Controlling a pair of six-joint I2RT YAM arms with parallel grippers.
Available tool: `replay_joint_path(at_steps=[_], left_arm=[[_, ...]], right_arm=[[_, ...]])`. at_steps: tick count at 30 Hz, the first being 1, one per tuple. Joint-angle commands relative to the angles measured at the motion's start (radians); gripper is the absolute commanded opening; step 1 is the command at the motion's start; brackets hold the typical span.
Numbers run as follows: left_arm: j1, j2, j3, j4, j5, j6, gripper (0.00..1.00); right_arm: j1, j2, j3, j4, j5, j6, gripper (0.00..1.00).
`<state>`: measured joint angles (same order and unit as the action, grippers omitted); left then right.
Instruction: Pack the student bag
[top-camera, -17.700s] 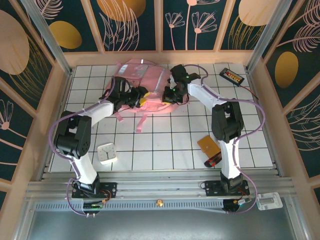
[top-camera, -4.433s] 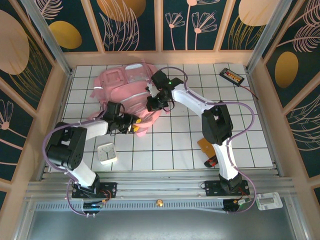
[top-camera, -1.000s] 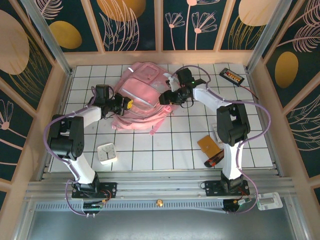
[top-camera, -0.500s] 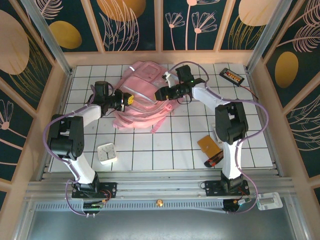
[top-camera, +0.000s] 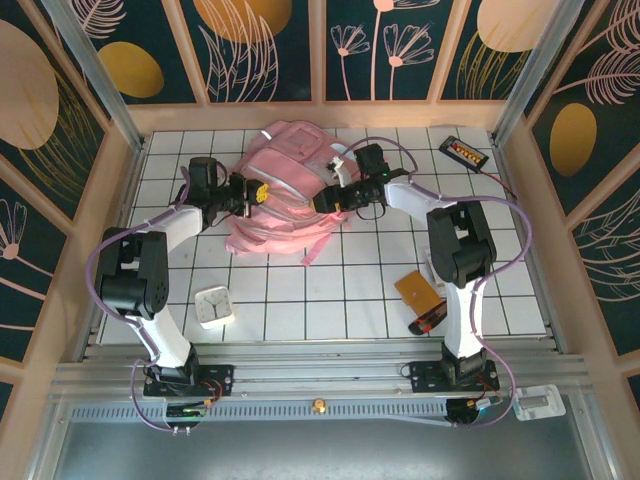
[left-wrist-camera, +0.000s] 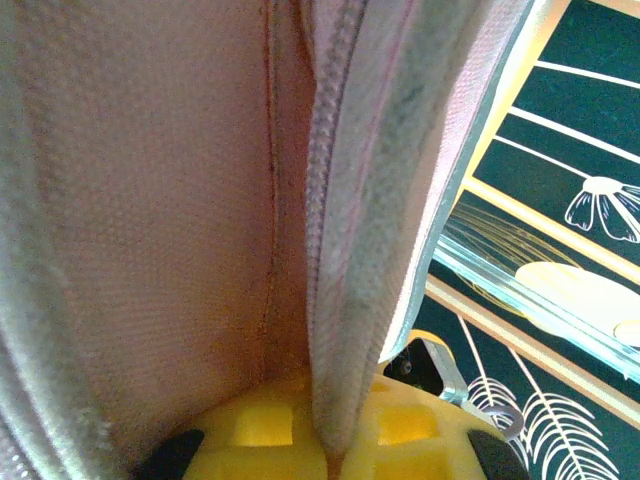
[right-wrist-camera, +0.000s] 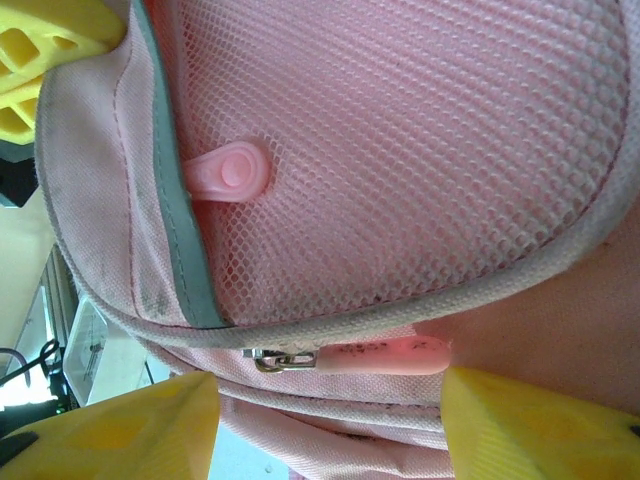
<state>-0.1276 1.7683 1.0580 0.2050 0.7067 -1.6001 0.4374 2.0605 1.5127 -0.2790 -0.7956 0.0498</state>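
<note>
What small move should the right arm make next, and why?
Probably ease the right gripper forward and shut it on the pink zipper pull, which lies just ahead of its open fingers; the left gripper is shut on the zipper edge of the student bag.

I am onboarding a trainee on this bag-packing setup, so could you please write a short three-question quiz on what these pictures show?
1. True or false: the left hand is shut on an edge of the student bag.
2. The right hand is open. What small pink part lies between its fingers?
3. The white clock is: A) inside the bag; B) on the table, apart from the bag; C) in the right hand.

Key: 1 true; 2 the zipper pull; 3 B.
</note>
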Motion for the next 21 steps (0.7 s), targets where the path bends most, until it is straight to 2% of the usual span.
replay_joint_path(at_steps=[1,9,17,19,21], left_arm=[[-0.004,-0.014,0.061,0.107,0.032,-0.033,0.0],[-0.005,-0.031,0.062,0.088,0.021,-0.031,0.0],[-0.006,-0.046,0.047,0.095,0.014,-0.036,0.0],[-0.006,-0.049,0.038,0.102,0.014,-0.039,0.0],[-0.006,-0.049,0.026,0.112,0.013,-0.046,0.0]], right_arm=[[-0.006,-0.04,-0.023,-0.011,-0.022,-0.013,0.61],[0.001,-0.026,-0.006,0.019,-0.094,-0.018,0.53],[0.016,-0.037,-0.028,0.003,-0.048,-0.056,0.44],[0.015,-0.048,-0.041,0.008,-0.033,-0.052,0.45],[0.008,-0.053,-0.047,0.009,-0.021,-0.037,0.53]])
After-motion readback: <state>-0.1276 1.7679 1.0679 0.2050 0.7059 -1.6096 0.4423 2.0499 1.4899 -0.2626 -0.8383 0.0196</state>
